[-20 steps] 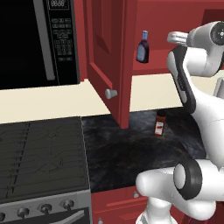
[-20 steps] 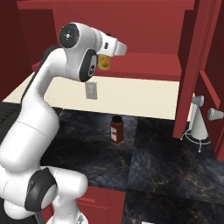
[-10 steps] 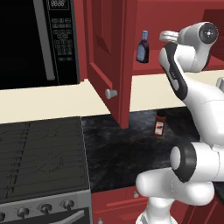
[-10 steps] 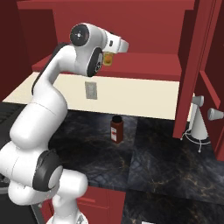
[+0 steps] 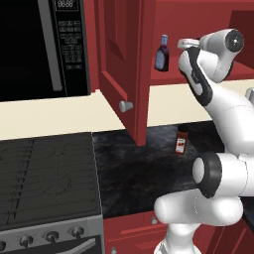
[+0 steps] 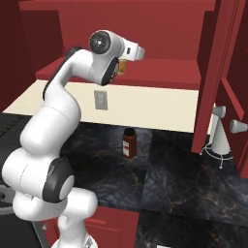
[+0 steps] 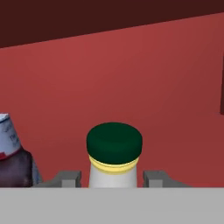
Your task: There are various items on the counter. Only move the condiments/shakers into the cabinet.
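The green-capped bottle (image 7: pixel 113 155) sits pinched in the claw (image 7: pixel 113 178) over the cabinet shelf (image 7: pixel 175 109), near the purple bottle (image 5: pixel 161 53) by the shelf's edge. It looks light, rigid, probably slick; its neck suits gripping.

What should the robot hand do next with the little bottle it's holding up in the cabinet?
Probably lower it onto the shelf and let go. The gripper has its jaws on both sides of a green-capped bottle inside the red cabinet, beside the purple bottle already standing there.
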Motion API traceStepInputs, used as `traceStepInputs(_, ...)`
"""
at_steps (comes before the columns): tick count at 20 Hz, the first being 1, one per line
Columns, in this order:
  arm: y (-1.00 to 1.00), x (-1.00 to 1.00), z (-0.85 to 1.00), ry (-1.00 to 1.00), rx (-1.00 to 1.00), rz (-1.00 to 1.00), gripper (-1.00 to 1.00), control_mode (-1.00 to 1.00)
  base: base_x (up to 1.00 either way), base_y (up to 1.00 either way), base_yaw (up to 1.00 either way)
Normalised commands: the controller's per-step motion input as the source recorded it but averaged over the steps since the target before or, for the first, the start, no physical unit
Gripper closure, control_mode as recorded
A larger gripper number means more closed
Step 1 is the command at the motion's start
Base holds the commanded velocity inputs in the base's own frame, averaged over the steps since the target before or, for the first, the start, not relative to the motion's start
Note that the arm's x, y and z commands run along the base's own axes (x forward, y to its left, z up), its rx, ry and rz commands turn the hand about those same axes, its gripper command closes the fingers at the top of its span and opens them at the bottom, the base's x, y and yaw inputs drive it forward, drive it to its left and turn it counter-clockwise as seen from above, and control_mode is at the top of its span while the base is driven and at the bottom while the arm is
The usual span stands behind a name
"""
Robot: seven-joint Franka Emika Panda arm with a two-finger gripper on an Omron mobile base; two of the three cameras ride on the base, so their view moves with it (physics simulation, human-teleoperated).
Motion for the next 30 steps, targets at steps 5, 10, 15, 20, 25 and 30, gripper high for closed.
traceStepInputs(5, 0.0, 0.29, -0.22, 0.0, -0.01, 0.07, 1.0, -1.0, 0.0, 0.0, 0.0)
traceStepInputs(10, 0.0, 0.25, -0.09, 0.0, 0.0, 0.06, 1.0, -1.0, 0.0, 0.0, 0.0)
traceStepInputs(15, 0.0, 0.31, -0.09, 0.0, -0.01, 0.05, 1.0, -1.0, 0.0, 0.0, 0.0)
traceStepInputs(20, 0.0, 0.1, -0.21, 0.0, -0.05, 0.04, -1.0, -1.0, 0.0, 0.0, 0.0)
traceStepInputs(25, 0.0, 0.0, -0.08, 0.0, -0.04, 0.04, -1.0, -1.0, 0.0, 0.0, 0.0)
traceStepInputs(30, 0.0, 0.0, -0.01, 0.0, 0.0, 0.05, -1.0, -1.0, 0.0, 0.0, 0.0)
